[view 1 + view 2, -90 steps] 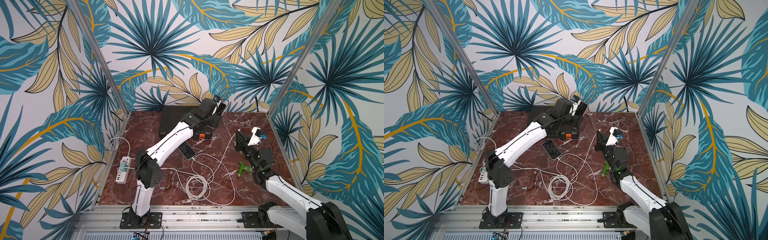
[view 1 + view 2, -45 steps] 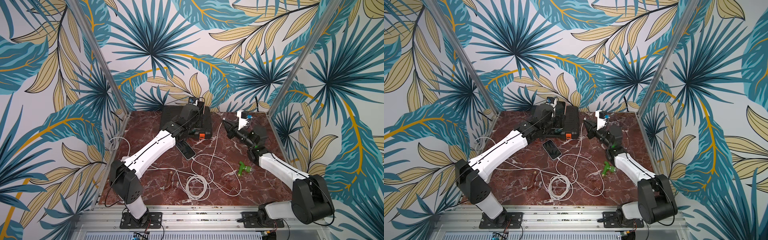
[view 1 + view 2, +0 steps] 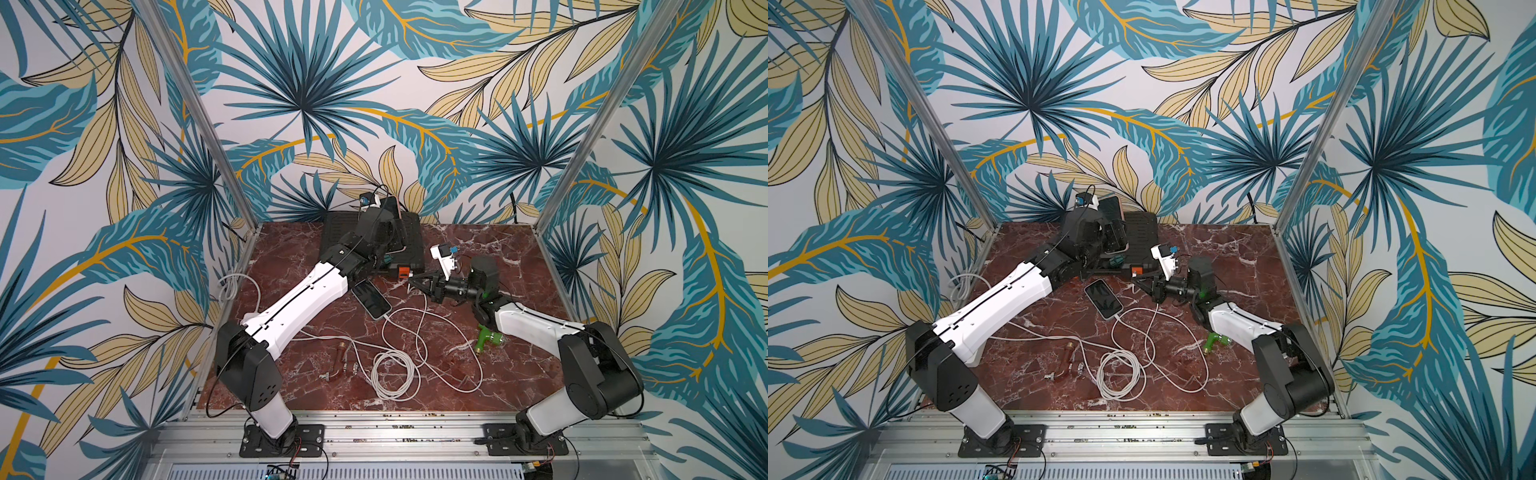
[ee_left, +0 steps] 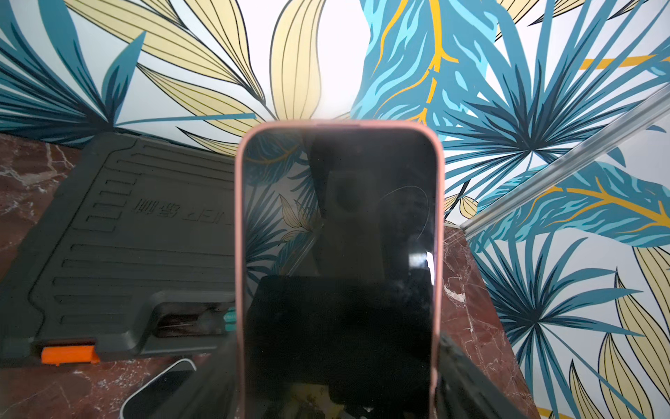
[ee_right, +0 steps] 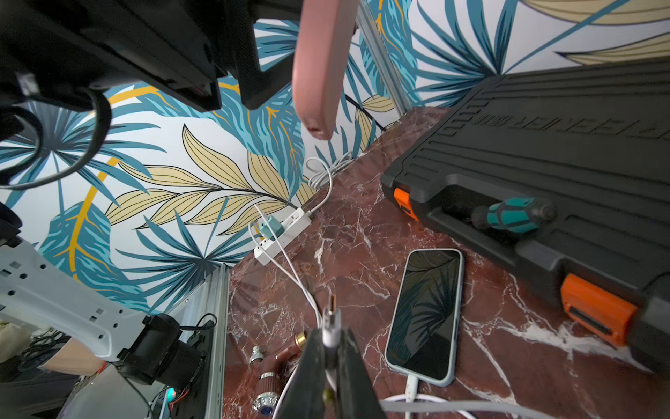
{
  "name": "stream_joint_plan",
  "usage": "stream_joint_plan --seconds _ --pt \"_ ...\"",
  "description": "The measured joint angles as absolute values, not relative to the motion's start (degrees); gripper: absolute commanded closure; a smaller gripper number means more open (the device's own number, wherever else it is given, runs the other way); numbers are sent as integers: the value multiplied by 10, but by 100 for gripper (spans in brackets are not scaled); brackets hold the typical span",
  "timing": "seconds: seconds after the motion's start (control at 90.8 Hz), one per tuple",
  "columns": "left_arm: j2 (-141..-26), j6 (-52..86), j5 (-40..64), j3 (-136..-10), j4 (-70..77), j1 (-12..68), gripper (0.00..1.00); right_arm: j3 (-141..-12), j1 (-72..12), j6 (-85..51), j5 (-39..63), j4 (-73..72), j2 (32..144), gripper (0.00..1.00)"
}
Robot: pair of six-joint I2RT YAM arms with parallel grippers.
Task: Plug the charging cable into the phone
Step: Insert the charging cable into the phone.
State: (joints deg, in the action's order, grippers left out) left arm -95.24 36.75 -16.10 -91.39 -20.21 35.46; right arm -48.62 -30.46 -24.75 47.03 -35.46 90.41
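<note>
- Both arms have swung round since a second ago. The left gripper (image 3: pixel 1116 237) has carried its load sideways along the back wall, and the right gripper (image 5: pixel 329 339) has come in toward the middle.
- Left claw clamps across the pink-cased phone (image 4: pixel 339 235), a slim slab with a dark glass screen. It is held upright in the air above the black ribbed plastic toolcase (image 4: pixel 145 254).
- Right claw is pressed together on the metal-tipped plug (image 5: pixel 331 312) of the white charging cable (image 5: pixel 290 270). Plug and phone are well apart.
- Done, by my reckoning: both pieces are picked up. Left: lining up and pushing in.
- A pale-blue-cased phone (image 5: pixel 424 315) lies flat on the red marble tabletop (image 5: pixel 362 225) with another white lead already in it.
- Raised lettering on the toolcase lid is upside down and partly covered, so I cannot read it. Neither phone shows a brand.
</note>
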Motion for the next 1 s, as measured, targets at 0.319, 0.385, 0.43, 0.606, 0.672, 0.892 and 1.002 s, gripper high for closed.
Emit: stream_joint_plan --seconds 0.319,0.385,0.43,0.606,0.672,0.892,1.002 --pt "-954 384 -155 -908 -192 355 63 -575 -315 -280 486 -328 953 100" --pt "-955 384 -153 -908 -189 355 63 -585 -315 -288 490 -324 966 100" --pt "-955 384 -152 -908 -188 355 63 -589 -315 -292 493 -322 973 100" --pt "-958 383 -149 -907 -188 355 63 -597 -317 -301 503 -304 988 100" --pt "-959 383 -147 -907 -187 355 64 -603 -318 -301 506 -296 988 100" --pt "-966 371 -141 -905 -187 358 64 -625 -320 -301 513 -281 989 100" --pt "-966 364 -141 -898 -187 362 65 -635 -320 -301 515 -279 995 100"
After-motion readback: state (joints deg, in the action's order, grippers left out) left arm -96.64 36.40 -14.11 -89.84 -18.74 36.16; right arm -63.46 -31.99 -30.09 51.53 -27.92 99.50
